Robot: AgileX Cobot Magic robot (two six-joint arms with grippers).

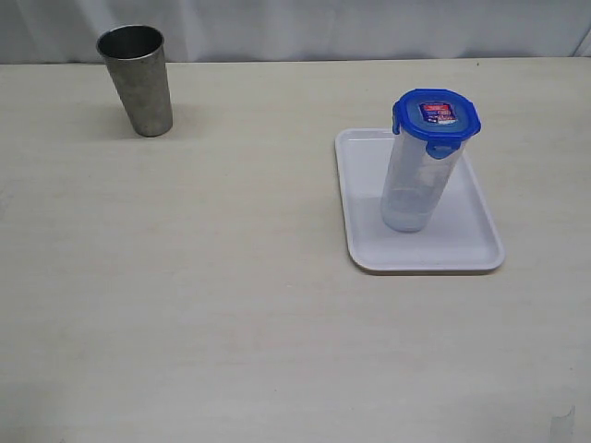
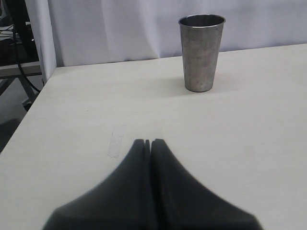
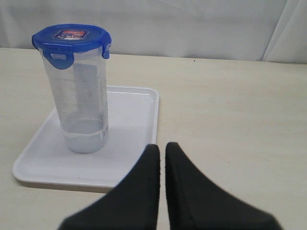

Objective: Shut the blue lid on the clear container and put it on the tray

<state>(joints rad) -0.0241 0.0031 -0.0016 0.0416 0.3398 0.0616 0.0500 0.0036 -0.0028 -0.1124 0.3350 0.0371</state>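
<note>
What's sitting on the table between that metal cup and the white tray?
Nothing. In the exterior view, only bare table lies between the metal cup and the tray.

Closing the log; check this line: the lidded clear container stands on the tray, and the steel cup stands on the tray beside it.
One error: the steel cup stands on the table, well apart from the tray, as the exterior view shows. The clear container, blue lid on, does stand on the tray.
</note>
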